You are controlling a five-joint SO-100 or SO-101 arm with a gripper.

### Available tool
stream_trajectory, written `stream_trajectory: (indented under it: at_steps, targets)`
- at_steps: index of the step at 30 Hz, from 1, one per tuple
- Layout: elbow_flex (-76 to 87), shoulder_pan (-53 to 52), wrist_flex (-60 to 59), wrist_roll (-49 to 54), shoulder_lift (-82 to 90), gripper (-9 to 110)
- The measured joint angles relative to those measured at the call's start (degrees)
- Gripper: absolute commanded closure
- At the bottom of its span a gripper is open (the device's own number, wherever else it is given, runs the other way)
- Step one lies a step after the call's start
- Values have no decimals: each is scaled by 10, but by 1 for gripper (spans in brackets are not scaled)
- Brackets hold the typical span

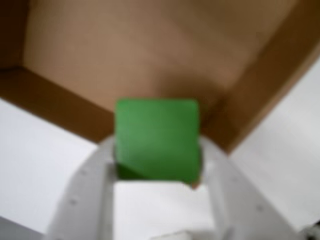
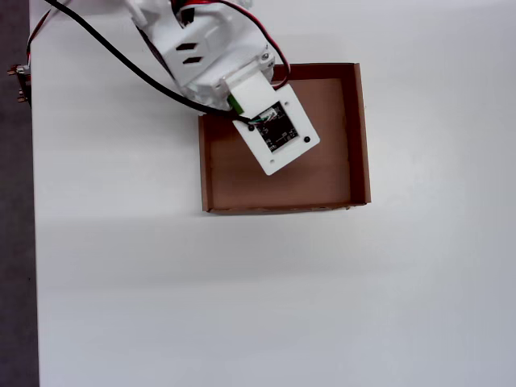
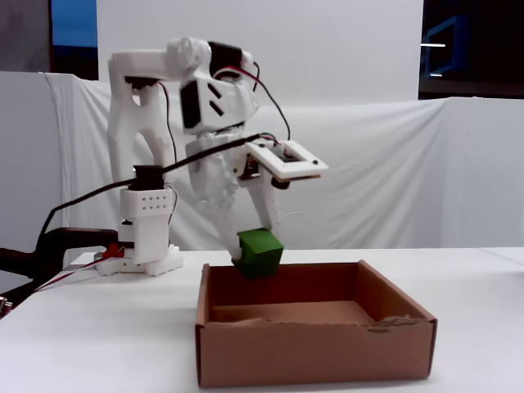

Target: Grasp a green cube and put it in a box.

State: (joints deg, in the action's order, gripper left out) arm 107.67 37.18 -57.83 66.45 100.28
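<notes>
**Green cube held above the box's back-left corner**

The white end effector (image 3: 255,250) is clamped on the green cube (image 3: 259,253), its fingers (image 1: 92,185) pressing both sides in the wrist view. The cube hangs tilted over the cardboard box (image 3: 315,354), just above its rim, clear of the floor. The box rests on the white counter (image 2: 242,306).

In the overhead view the green cube (image 2: 235,103) is almost wholly hidden beneath the arm's camera plate (image 2: 276,131), with only a sliver seen. The wrist view is blurred, and the box (image 1: 150,55) is cut off by its edges.
</notes>
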Motion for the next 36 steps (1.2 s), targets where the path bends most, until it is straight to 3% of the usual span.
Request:
stream_trajectory:
  at_steps: [36]
  targets:
    - [129, 23, 159, 0, -36, 87]
